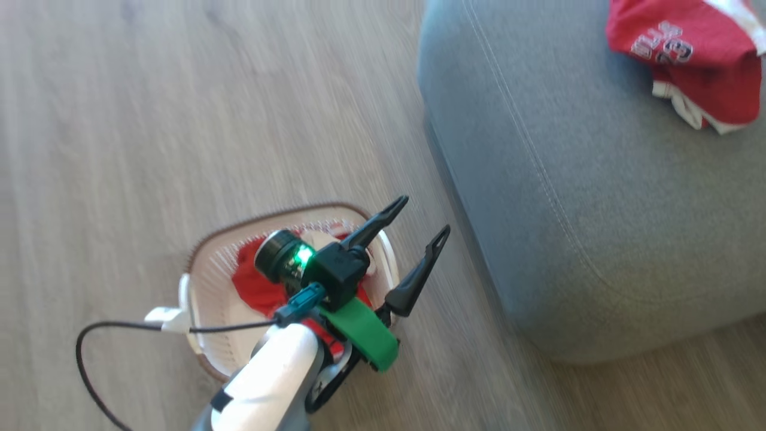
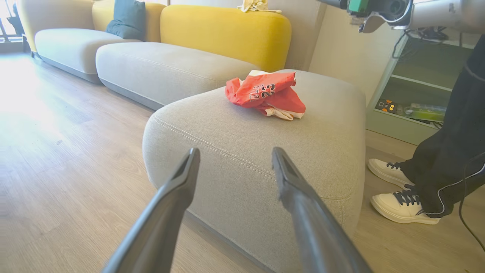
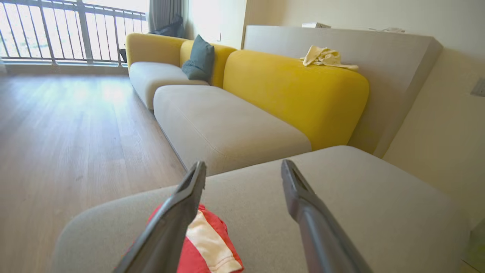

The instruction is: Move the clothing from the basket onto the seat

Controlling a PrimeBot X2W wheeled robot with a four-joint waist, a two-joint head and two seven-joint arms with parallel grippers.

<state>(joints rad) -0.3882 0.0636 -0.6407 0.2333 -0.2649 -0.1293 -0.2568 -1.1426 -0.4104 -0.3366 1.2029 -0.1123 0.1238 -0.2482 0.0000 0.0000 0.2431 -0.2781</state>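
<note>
Above the basket (image 1: 210, 270), left claw (image 1: 425, 215) agape

Yellow-backed sofa (image 3: 295, 94) on pale wood floor (image 3: 75, 132); teal cushion (image 3: 199, 57) on it, beige wall (image 3: 341, 13) behind it, sunlit railed window (image 3: 72, 30) beyond.

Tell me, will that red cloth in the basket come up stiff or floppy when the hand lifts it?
Probably floppy: the red cloth lies crumpled in the basket, so it should sag and dangle. Likely light, thin like the jersey slumped on the seat.
</note>
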